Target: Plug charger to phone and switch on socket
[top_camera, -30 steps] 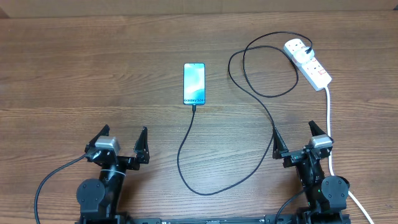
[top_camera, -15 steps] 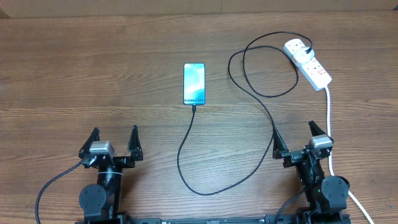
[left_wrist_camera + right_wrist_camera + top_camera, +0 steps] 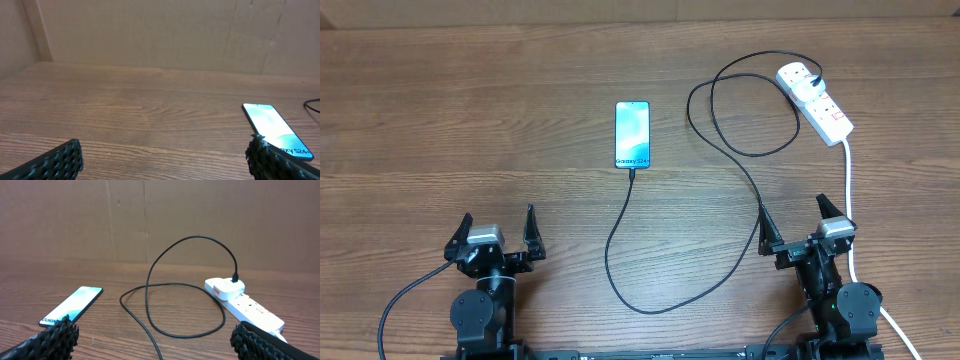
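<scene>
Wood-grain desk, cardboard backdrop.
Desk (image 3: 430, 110): brown planked surface, grain running left to right, soft even light. Plain tan cardboard wall (image 3: 150, 30) stands along the far edge, creased with vertical folds, one near the far left corner.

Worktop (image 3: 470, 120) seen straight down from overhead. 2 wrist views set low, faced toward cardboard wall (image 3: 150, 30). Phone (image 3: 632, 134) shared by all 3.
</scene>
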`<state>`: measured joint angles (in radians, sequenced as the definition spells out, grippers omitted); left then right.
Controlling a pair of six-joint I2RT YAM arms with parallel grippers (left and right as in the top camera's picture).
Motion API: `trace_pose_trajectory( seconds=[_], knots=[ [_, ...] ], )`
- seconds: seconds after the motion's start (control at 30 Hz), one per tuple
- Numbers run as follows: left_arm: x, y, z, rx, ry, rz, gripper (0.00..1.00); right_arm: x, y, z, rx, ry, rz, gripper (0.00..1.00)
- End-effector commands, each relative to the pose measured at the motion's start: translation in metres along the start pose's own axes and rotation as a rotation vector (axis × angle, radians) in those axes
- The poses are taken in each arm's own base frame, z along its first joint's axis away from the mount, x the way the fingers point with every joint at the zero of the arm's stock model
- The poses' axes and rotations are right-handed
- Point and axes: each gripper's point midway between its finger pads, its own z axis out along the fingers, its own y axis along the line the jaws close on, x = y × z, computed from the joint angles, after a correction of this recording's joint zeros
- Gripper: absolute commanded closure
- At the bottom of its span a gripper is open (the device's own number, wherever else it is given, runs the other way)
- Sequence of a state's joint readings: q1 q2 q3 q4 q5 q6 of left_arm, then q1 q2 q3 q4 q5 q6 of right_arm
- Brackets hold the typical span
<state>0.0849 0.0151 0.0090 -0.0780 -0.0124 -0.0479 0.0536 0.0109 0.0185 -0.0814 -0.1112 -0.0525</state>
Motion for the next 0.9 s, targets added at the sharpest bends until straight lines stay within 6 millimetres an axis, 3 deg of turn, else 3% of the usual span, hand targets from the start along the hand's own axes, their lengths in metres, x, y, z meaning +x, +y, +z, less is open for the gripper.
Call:
trace_pose_trajectory(
  seconds=[0.0, 0.3, 0.87],
  knots=[
    [-0.0007, 0.0007, -0.0004, -0.007, -0.008, 0.042, 0.00, 0.0022, -0.0028, 0.0001, 0.015, -0.002, 0.002, 0.00],
    [-0.0003, -0.0079, -0.0006, 0.022, -0.007, 0.040, 0.00, 0.0022, -0.0028, 0.0001, 0.015, -0.002, 0.002, 0.00],
    [-0.0004, -0.0036, -0.0005, 0.004, -0.008, 0.027, 0.00, 0.0022, -0.0028, 0.0001, 0.015, -0.002, 0.002, 0.00]
  ],
)
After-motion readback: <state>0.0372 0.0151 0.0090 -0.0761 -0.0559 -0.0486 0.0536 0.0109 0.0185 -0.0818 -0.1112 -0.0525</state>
